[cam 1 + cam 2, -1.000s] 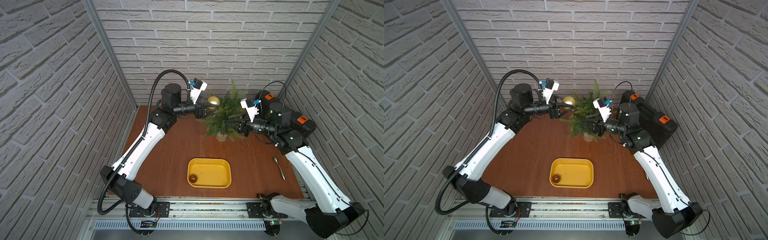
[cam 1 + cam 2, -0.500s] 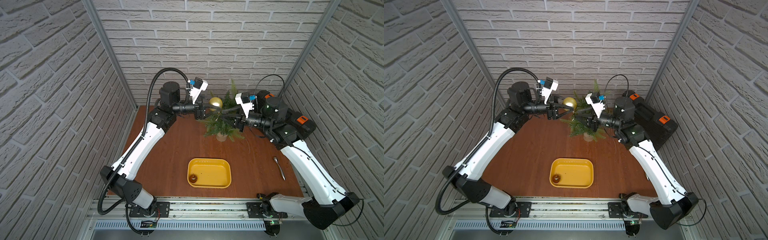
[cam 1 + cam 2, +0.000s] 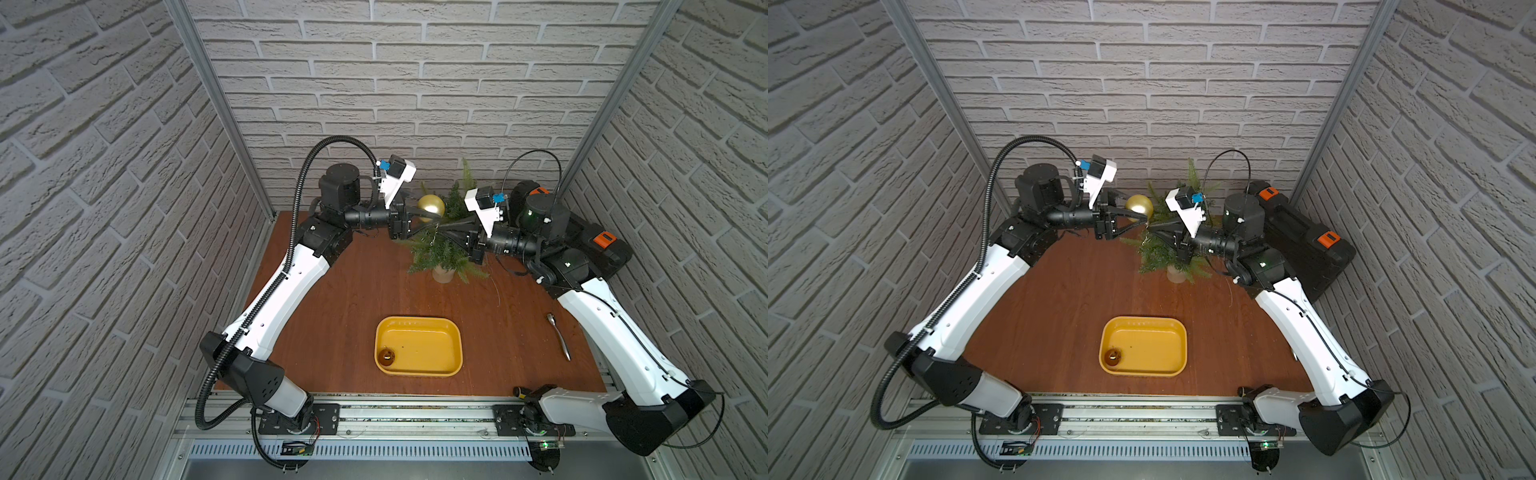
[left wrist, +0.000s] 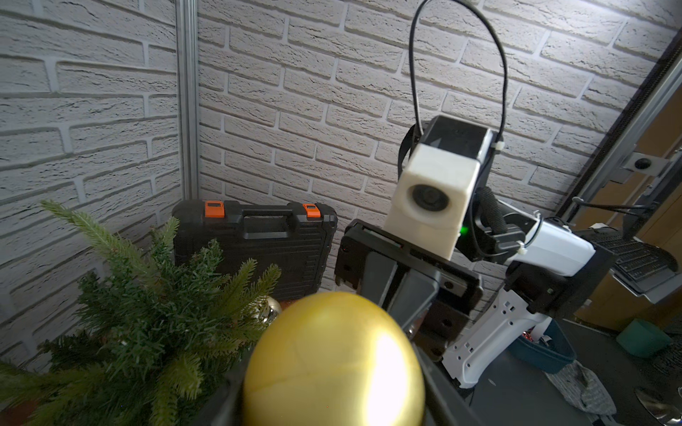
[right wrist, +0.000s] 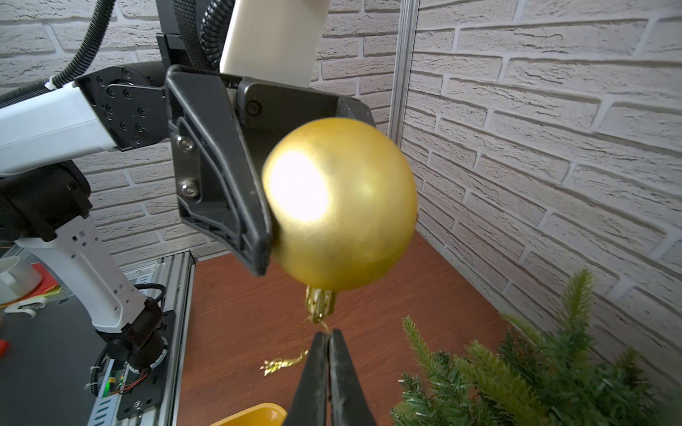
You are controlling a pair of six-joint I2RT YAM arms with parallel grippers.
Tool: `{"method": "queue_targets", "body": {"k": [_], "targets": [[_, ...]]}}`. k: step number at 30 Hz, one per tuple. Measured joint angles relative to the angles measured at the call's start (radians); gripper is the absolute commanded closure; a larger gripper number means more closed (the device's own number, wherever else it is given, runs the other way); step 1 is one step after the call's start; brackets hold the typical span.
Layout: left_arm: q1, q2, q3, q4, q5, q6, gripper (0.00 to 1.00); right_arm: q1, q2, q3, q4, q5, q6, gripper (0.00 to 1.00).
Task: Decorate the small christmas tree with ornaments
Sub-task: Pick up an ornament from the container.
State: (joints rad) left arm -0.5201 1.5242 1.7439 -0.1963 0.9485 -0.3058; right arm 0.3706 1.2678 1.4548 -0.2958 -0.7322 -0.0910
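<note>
My left gripper (image 3: 432, 218) (image 3: 1142, 216) is shut on the large matte gold ball (image 3: 431, 206) (image 3: 1139, 205) (image 4: 332, 361) (image 5: 339, 203), held in the air beside the small christmas tree (image 3: 440, 249) (image 3: 1158, 253) (image 4: 147, 324) (image 5: 535, 372). The ball's cap (image 5: 319, 300) points down. Just under it, my right gripper (image 5: 327, 333) (image 3: 437, 227) is shut on the ball's gold thread (image 5: 295, 359). A shiny pale-gold ball (image 4: 273, 308) shows among the fronds. A small amber ball (image 3: 386, 356) (image 3: 1112, 356) lies in the yellow tray (image 3: 415, 320) (image 3: 1142, 319).
A black tool case (image 3: 598, 245) (image 3: 1304, 245) (image 4: 254, 243) stands against the right wall behind my right arm. A metal spoon (image 3: 559, 336) lies on the wooden table near its right edge. The tree's cream pot (image 3: 442, 274) stands at the back middle.
My right gripper has swung left from the tree's side to under the gold ball and has shut on its thread. My left gripper has kept hold of the ball, lifting it slightly.
</note>
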Motion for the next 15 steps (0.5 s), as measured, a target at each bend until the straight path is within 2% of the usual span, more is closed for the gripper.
{"method": "queue_targets", "body": {"k": [9,15], "targets": [[0.012,0.003,0.000,-0.009,-0.032,0.011,0.68,0.000,-0.006,0.006,-0.086,0.081,-0.043,0.94],[0.013,0.052,0.005,0.001,-0.050,0.016,0.66,0.000,-0.006,0.038,-0.149,0.156,-0.055,0.94]]}}
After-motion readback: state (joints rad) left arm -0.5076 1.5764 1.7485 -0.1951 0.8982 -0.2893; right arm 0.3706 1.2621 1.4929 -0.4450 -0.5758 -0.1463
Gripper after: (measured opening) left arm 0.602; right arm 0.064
